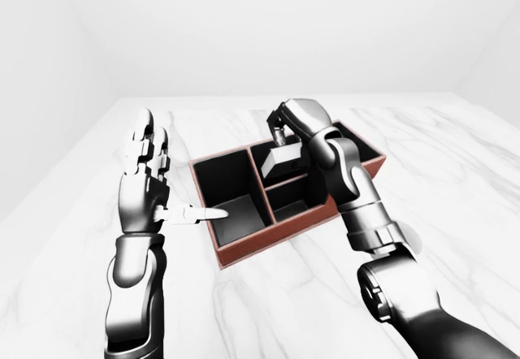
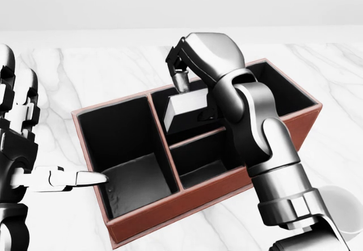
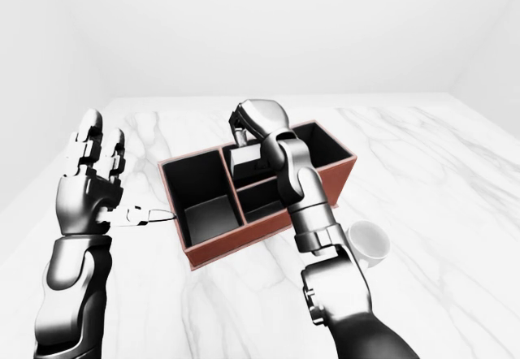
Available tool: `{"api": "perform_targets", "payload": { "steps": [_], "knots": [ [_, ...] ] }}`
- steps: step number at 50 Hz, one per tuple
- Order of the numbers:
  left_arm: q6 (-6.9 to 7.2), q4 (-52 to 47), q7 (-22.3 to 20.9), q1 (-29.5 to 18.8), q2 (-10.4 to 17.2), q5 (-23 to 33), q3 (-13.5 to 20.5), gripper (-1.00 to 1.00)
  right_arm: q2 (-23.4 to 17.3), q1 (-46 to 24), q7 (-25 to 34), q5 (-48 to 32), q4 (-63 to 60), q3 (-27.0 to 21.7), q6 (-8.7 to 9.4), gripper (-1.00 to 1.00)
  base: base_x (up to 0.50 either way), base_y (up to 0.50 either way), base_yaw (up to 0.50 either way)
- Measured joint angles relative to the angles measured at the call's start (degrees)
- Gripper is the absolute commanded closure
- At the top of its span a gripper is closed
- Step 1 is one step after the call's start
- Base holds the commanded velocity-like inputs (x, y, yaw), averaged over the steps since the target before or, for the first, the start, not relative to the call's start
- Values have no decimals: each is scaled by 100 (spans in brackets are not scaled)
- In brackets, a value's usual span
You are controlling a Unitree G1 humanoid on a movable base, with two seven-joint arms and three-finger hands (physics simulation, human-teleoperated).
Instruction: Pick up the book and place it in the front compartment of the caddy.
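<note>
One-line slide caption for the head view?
Right hand holds the grey book over the red caddy; left hand open beside it.

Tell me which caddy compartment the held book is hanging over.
The book, gripped by the right hand, hangs over the upper middle compartment of the caddy in the head view, not the large left one or the small lower one.

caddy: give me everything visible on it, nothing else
The caddy is a low rectangular box with reddish-brown leather-look walls and a black lining, sitting skewed on the white marble table. Dividers split it into one large compartment at the head view's left and smaller ones to its right; the far right is partly hidden by the right arm. The right hand holds the grey book tilted over the upper middle compartment. The left hand is open, one fingertip at the caddy's left wall.
</note>
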Motion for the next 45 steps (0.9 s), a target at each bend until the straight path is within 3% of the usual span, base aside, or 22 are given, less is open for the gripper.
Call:
{"api": "perform_targets", "payload": {
  "steps": [9,45],
  "knots": [
    [0,-13,2,-7,2,-8,4,-100,-12,-82,-192,-21,304,17,-101,100,0,0,0],
    [0,-25,3,-12,7,-22,13,-100,-49,-452,-997,-101,1544,77,-101,100,0,0,0]
  ]
}}
